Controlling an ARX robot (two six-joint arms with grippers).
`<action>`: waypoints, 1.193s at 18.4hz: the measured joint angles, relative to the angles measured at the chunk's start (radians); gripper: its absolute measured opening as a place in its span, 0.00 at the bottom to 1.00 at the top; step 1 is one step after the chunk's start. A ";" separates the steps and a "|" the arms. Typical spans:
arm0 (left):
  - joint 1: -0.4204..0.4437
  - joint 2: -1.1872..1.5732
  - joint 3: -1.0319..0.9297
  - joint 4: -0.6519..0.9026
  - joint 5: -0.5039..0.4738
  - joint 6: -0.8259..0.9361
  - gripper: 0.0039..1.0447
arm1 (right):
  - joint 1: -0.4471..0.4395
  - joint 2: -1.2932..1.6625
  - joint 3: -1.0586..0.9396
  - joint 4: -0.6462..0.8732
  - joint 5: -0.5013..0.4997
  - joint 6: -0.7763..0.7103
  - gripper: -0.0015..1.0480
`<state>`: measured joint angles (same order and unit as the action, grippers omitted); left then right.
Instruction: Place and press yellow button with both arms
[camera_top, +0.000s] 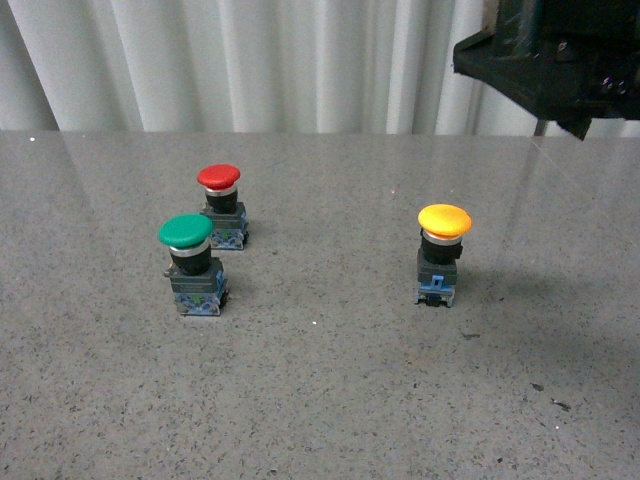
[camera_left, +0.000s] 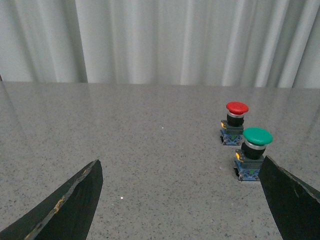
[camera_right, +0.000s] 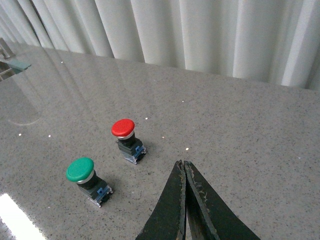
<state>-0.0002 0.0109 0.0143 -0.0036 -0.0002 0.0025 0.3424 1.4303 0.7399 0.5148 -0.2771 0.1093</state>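
The yellow button (camera_top: 443, 254) stands upright on the grey speckled table, right of centre in the front view; it does not show in either wrist view. My right arm (camera_top: 550, 55) hangs high at the upper right, above and behind it. My right gripper (camera_right: 183, 164) is shut and empty, its fingers pressed together above the table. My left gripper (camera_left: 180, 172) is open and empty, with its fingers (camera_left: 75, 205) wide apart low over the table, the right one overlapping the green button only in the left wrist view. The left arm is out of the front view.
A green-capped button (camera_top: 193, 264) and a red-capped button (camera_top: 222, 206) stand close together at the left; both show in the left wrist view (camera_left: 253, 153), (camera_left: 234, 122) and the right wrist view (camera_right: 86, 180), (camera_right: 127, 140). A white curtain (camera_top: 250, 60) backs the table.
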 joint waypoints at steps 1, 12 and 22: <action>0.000 0.000 0.000 0.000 0.000 0.000 0.94 | -0.012 -0.031 -0.010 -0.013 -0.002 0.000 0.02; 0.000 0.000 0.000 0.000 0.000 0.000 0.94 | -0.247 -0.571 -0.473 0.090 0.368 -0.096 0.02; 0.000 0.000 0.000 0.000 0.000 0.000 0.94 | -0.343 -0.846 -0.664 -0.014 0.277 -0.103 0.02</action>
<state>-0.0002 0.0109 0.0143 -0.0036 -0.0002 0.0021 -0.0002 0.5838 0.0761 0.5007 -0.0006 0.0067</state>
